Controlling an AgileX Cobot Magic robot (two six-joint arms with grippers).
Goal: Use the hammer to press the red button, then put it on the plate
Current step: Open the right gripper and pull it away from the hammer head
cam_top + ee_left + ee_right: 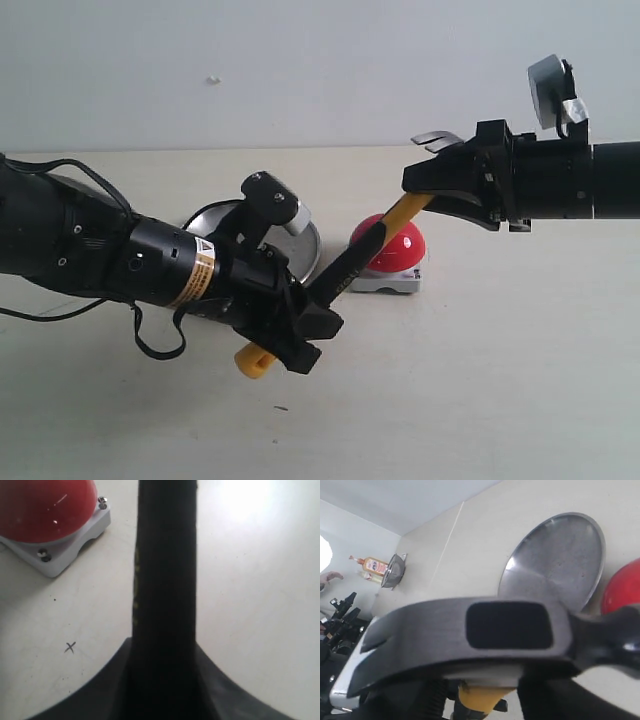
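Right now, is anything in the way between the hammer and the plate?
Nothing visible. The plate looks bare, and the button sits beside it, not between. The right fingers do bracket the hammer near its head, so they would have to clear first.

The dark hammer (165,580) stretches past the red button (45,505).

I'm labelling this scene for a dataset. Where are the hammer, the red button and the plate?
hammer (350,268): exterior view, on the black grip of the handle.
red button (405,245): exterior view, on the glossy dome.
plate (555,560): right wrist view, on its bare brushed middle.
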